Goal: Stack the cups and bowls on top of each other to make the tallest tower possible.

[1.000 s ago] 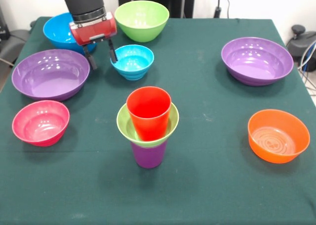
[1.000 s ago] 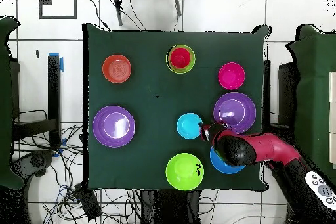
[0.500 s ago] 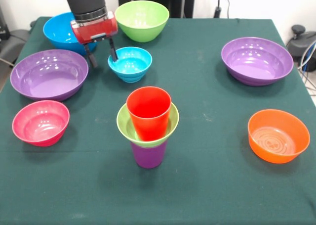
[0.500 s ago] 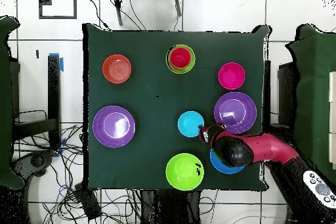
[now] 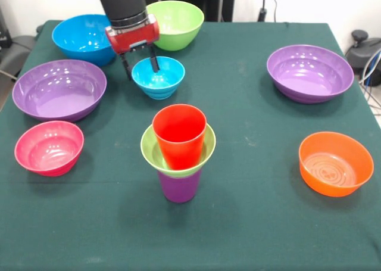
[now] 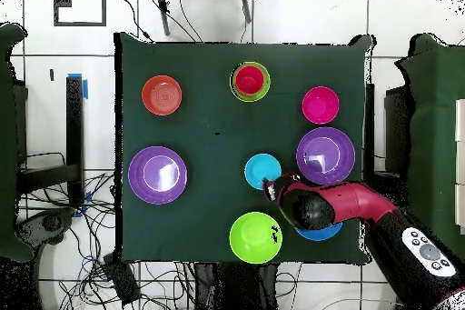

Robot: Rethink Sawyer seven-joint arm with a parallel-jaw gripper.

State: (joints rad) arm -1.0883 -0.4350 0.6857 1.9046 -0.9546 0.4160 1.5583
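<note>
The tower stands at the table's middle: a red cup point(image 5: 179, 134) nested in a small lime green bowl point(image 5: 151, 150) on a purple cup point(image 5: 179, 187). From overhead the red cup point(image 6: 250, 79) shows inside the green rim. My gripper point(image 5: 141, 66) is open and low over the left rim of a small blue bowl point(image 5: 162, 77). One finger point(image 5: 127, 69) is outside the rim and the other is inside the bowl. In the overhead view the gripper point(image 6: 270, 188) sits at the edge of the small blue bowl point(image 6: 261, 169).
Around it stand a large blue bowl point(image 5: 80, 37), a large lime green bowl point(image 5: 178, 22), a purple bowl point(image 5: 58, 89), a pink bowl point(image 5: 49, 147), a second purple bowl point(image 5: 309, 72) and an orange bowl point(image 5: 335, 162). The arm point(image 6: 350, 205) hides part of the large blue bowl overhead.
My gripper has moved right in the front view, from beside the small blue bowl to straddling its left rim. The bowl shifted slightly. The tower has not moved.
</note>
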